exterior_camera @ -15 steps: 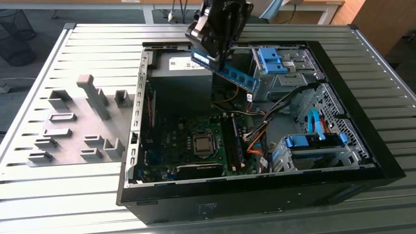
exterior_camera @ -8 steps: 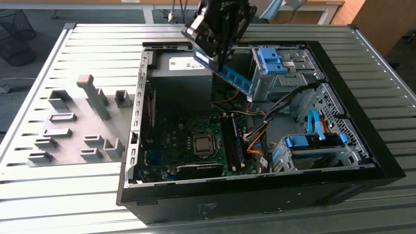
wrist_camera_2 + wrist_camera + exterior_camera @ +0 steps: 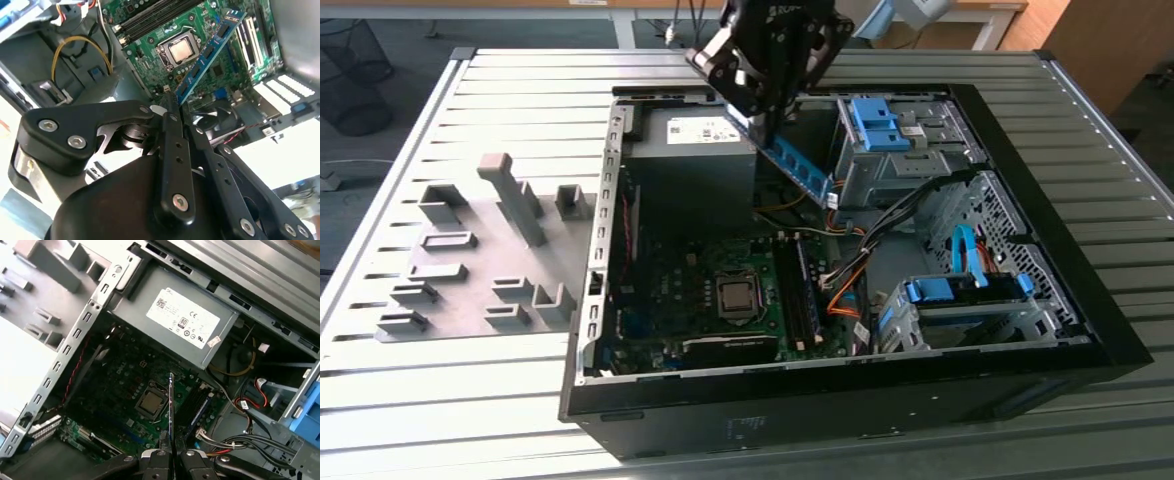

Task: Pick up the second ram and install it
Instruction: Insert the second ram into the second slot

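While clamped by end effector (image 3: 172, 100): second ram (image 3: 210, 50).

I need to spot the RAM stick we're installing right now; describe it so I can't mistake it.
Find the open computer case on the slatted table. Above its motherboard hangs the gripper, shut on the ram: a thin blue-green stick slanting down into the case. Unlike the dark stick seated in its slot, it is held in the air.

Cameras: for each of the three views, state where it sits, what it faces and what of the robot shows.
Exterior view: off the arm, above the table, facing the open computer case; gripper holds the second ram.
Second wrist view: behind the gripper's linkage, facing the motherboard.
First wrist view: at the wrist, facing the power supply.
Shared: the ram, held above the CPU socket.
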`<move>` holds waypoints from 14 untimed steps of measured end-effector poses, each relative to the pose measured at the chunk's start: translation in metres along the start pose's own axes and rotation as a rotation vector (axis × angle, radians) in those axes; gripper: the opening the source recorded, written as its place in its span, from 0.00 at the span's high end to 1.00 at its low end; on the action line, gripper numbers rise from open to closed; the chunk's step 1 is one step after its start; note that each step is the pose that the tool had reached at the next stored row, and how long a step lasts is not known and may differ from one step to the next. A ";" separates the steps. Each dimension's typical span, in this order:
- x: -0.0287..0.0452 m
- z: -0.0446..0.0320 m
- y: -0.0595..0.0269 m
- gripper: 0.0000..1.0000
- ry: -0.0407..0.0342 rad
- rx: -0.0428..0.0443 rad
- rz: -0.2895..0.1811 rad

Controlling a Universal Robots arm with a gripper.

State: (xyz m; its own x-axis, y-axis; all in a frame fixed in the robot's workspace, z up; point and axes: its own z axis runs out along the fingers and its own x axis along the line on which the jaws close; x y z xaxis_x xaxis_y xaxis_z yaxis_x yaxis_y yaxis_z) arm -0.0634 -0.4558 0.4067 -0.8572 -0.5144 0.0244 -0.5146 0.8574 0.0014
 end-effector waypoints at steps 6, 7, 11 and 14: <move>0.0000 0.0021 0.0000 0.86 0.0001 -0.0022 0.110; 0.0000 0.0025 0.0000 0.86 0.0002 -0.0025 0.128; -0.0001 0.0043 0.0000 0.86 0.0004 -0.0038 0.201; -0.0001 0.0058 0.0000 0.86 0.0006 -0.0043 0.255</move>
State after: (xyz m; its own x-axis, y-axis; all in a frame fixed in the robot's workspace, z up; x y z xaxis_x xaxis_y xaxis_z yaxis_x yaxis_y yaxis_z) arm -0.0634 -0.4559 0.4009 -0.9591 -0.2820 0.0251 -0.2821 0.9594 -0.0005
